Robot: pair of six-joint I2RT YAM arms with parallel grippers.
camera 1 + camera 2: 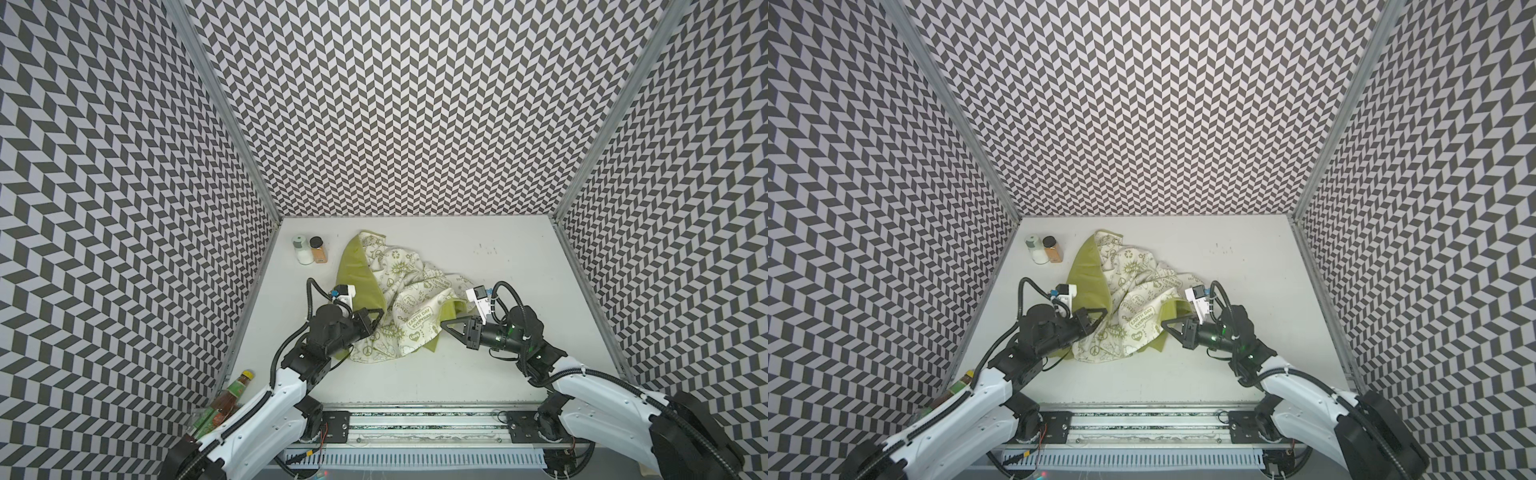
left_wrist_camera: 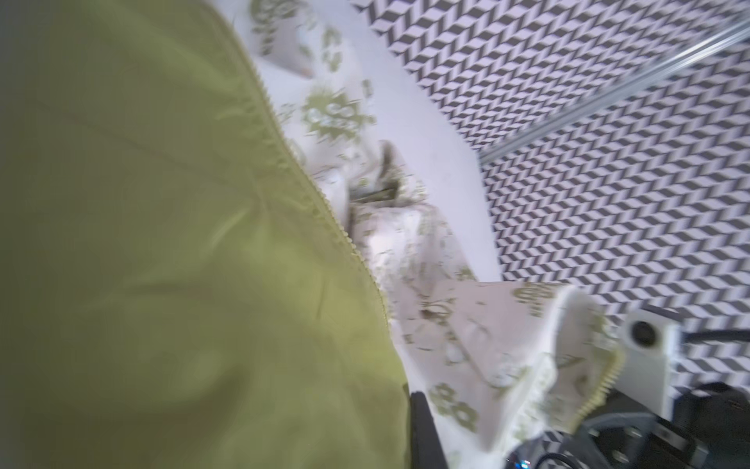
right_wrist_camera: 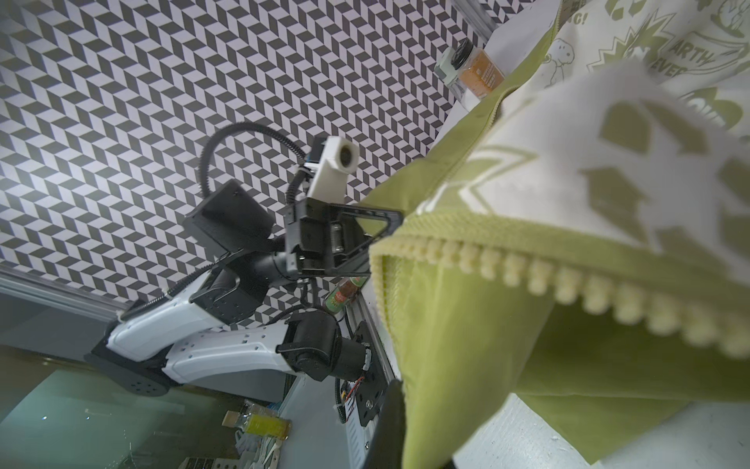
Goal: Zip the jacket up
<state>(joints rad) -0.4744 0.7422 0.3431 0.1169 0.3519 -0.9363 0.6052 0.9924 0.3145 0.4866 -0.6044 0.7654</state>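
- Sauce bottles [image 1: 232, 395]: stand well to the left of the jacket [image 1: 409, 291], at the table's [image 1: 498, 270] front corner against the wall, clear of the work.
- Two spice jars [image 1: 311, 249]: upright and touching each other, just left of the jacket's far end. No part in the task is apparent.
- Left gripper [image 1: 380, 314]: at the jacket's left edge, where the lime-green outer panel meets the printed lining. The jaws are together and appear pinched on that fabric edge, judged to move one zipper side.
- Jacket: lies crumpled on the table between both grippers and is wide open, with the cream lining mostly uppermost. Zipper teeth [image 3: 527, 272] run bare along a free edge, so the two rows are not joined. No slider is seen in any view.
- Right gripper [image 1: 444, 323]: at the jacket's right edge by a green fold. The jaws are together and green fabric is apparently nipped between them, likely so both front edges can be spread and aligned.
- Judgement: the task is at an early stage, and zipping has not begun.
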